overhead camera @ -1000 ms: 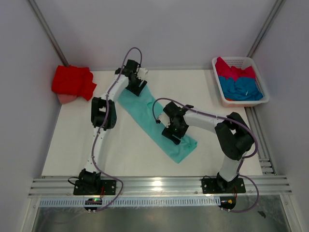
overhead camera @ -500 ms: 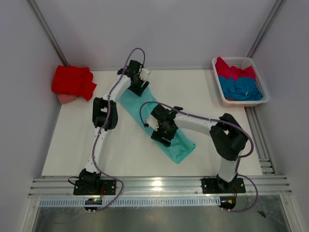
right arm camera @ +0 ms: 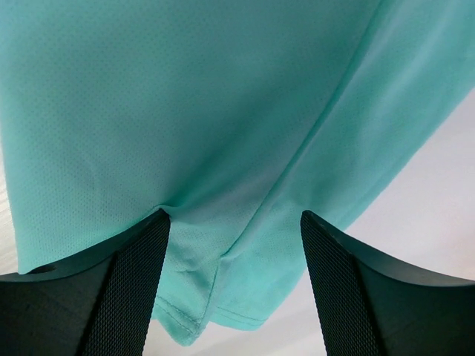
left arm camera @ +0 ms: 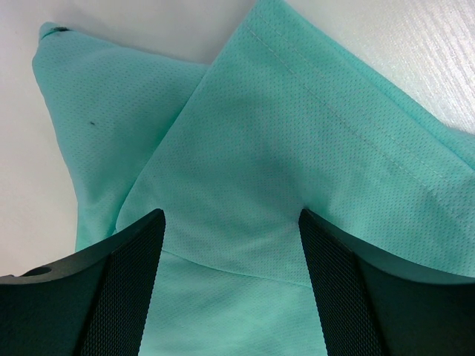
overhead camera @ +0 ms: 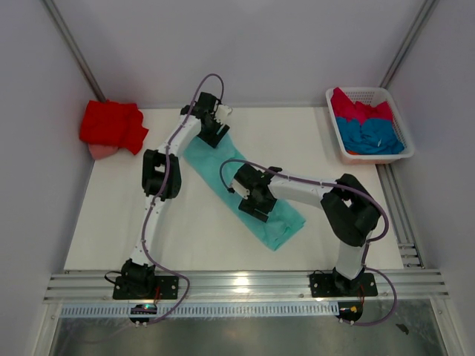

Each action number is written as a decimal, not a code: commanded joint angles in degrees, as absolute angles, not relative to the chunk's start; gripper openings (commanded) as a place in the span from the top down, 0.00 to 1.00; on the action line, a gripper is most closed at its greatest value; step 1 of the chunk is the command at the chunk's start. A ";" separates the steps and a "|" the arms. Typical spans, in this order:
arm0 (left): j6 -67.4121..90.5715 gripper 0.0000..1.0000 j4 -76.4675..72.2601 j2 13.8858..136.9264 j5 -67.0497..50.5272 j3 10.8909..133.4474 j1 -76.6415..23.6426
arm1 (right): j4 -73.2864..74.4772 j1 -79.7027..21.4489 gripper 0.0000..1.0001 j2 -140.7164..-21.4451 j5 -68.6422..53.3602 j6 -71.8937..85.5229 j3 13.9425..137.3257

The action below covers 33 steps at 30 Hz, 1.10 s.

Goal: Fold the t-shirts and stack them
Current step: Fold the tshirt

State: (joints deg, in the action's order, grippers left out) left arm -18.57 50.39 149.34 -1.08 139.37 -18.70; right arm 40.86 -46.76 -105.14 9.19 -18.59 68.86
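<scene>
Mint-teal t-shirt (overhead camera: 210, 169) lies on the white surface (overhead camera: 133, 222) as a long, narrow, folded band running diagonally from far left to near right. Left gripper (left arm camera: 230, 215) stands over the far end and right gripper (right arm camera: 234, 215) over the near half. Each has its fingers apart and straddles flat cloth, with nothing clamped. Red t-shirt (overhead camera: 111, 124) sits bunched at the far left corner. Blue t-shirt (overhead camera: 378, 133) and crimson-pink t-shirt (overhead camera: 356, 107) lie in the white basket (overhead camera: 334, 127).

Assessment: the knit is thin, light and limp. It will sag and slide on the smooth surface and keep no crease of its own. Both layers are best pinched at an end hem, near the edges, so the fold travels together.
</scene>
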 commanded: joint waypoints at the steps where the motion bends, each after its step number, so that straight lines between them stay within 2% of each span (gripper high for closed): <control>1: -20.04 0.24 51.50 150.03 -0.44 137.11 -18.98 | 39.20 -46.32 0.24 -103.62 16.59 -16.70 68.29; 8: -20.21 0.24 51.68 149.94 -0.53 136.93 -18.98 | 40.34 -43.34 0.21 -104.15 26.44 -14.86 68.82; 14: -20.48 0.24 51.24 149.24 -0.44 135.36 -18.98 | 39.11 -35.79 0.21 -104.33 30.05 -14.59 67.59; 21: -20.48 0.24 51.06 149.24 -0.44 135.09 -18.98 | 34.72 -32.87 0.21 -101.60 34.97 -17.75 65.48; 28: -20.30 0.24 50.89 149.33 -0.53 134.82 -18.90 | 34.98 -32.87 0.21 -98.26 29.71 -17.40 72.15; 33: -20.04 0.24 50.89 149.41 -0.44 134.74 -18.90 | 28.49 -32.87 0.21 -96.16 29.80 -21.17 72.51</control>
